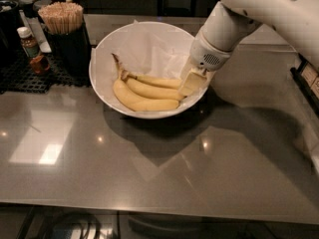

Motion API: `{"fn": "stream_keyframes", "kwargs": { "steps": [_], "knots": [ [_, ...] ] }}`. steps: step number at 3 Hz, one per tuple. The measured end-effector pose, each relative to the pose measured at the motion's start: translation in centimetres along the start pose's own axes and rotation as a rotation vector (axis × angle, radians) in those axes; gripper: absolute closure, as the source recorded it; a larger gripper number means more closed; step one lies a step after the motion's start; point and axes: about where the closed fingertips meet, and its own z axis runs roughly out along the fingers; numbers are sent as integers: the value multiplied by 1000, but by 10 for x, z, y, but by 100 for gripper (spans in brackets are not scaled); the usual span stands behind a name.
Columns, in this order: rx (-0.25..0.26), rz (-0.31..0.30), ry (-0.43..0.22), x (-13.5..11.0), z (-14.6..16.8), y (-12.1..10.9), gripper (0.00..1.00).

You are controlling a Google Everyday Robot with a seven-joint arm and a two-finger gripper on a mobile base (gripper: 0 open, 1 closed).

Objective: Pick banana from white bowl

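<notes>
1. reaching into the white bowl (144, 114) from the right, the gripper (192, 82) sits at the bunch's blunt ends; whether it is apart or clamped, i cannot tell.
2. the banana (158, 80), on the bunch's inner edge, lies in the bowl, its tip hidden behind the gripper.
3. the arm (259, 9) is cut off at the top edge.

3 bananas (149, 90), 1 white bowl (144, 114), 1 gripper (192, 83) at its rim, 1 bottle (30, 45).
</notes>
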Motion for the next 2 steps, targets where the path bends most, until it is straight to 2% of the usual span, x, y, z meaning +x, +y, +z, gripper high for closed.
{"fn": "stream_keyframes", "kwargs": {
  "steps": [2],
  "knots": [
    [38, -47, 62, -9, -12, 7, 100]
  ]
}}
